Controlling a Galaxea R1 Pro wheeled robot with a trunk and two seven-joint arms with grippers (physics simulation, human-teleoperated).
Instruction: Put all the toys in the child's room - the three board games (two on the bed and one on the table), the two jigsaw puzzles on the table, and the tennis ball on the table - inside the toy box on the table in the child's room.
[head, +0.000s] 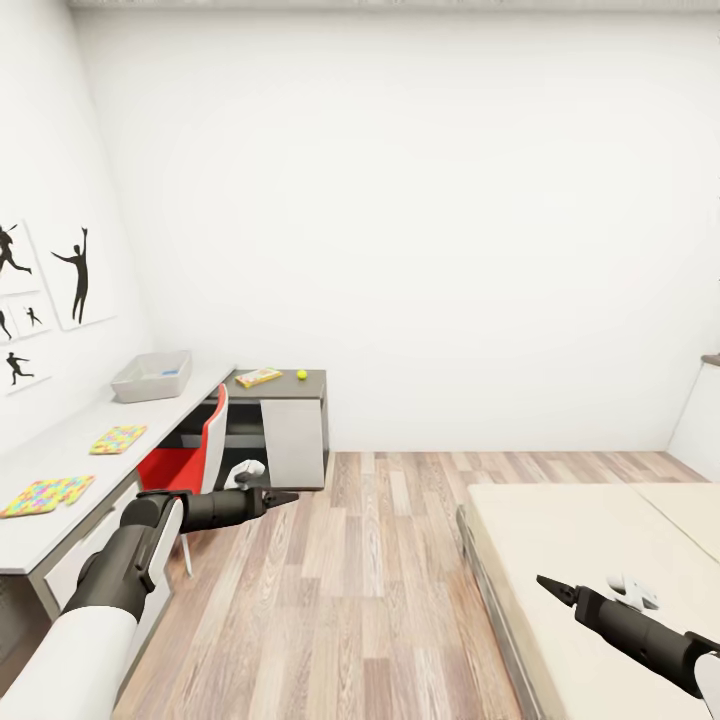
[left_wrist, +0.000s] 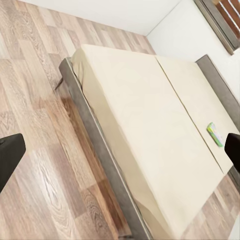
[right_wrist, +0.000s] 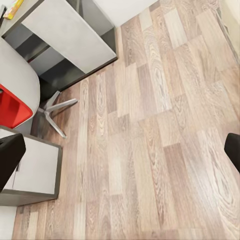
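Two puzzles (head: 118, 438) (head: 47, 494) lie on the surface (head: 60, 455), nearer me than the toy box (head: 150, 377); beyond it, a board game (head: 258, 377) and ball (head: 301, 375). Both my jaws gape, empty.

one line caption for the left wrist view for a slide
Left wrist camera over the cream bed, a green board game lying near its headboard, wood-plank floor alongside.
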